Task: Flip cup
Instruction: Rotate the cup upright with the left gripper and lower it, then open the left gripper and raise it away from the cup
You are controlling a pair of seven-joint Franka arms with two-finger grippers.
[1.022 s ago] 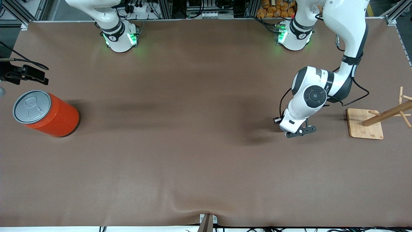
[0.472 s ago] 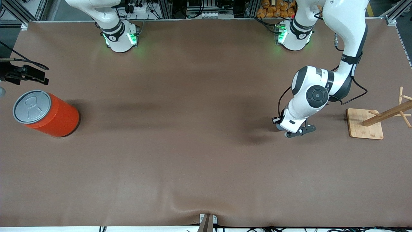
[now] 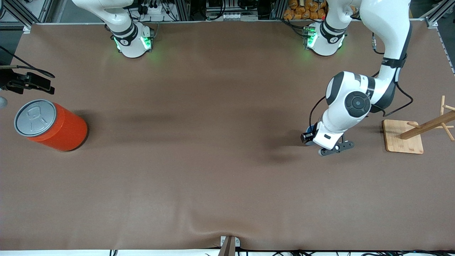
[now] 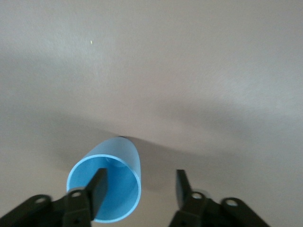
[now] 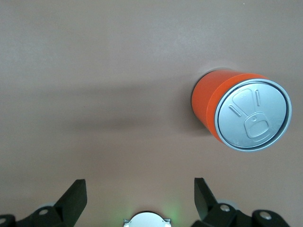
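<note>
— Where's the cup (image 4: pixel 110 182)?
— Under the left gripper (image 4: pixel 140 188), near the wooden stand (image 3: pixel 403 136); fingers spread, one above its mouth.
— Risk?
— Closing off-centre could squirt it away (light plastic). Right gripper (image 5: pixel 140 193) waits, spread.

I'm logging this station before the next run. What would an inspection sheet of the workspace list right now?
Surface: brown table, rippled at the edge nearest the front camera.
Job's things: blue cup under the left gripper, its open mouth showing in the left wrist view.
Clutter: orange can with grey lid, toward the right arm's end; wooden rack toward the left arm's end.
Grippers: left gripper open, one finger in front of the cup's mouth; right gripper open, waiting beside the can.
Cables: black cable looping off the left arm.
Surroundings: metal frame along the base edge.
</note>
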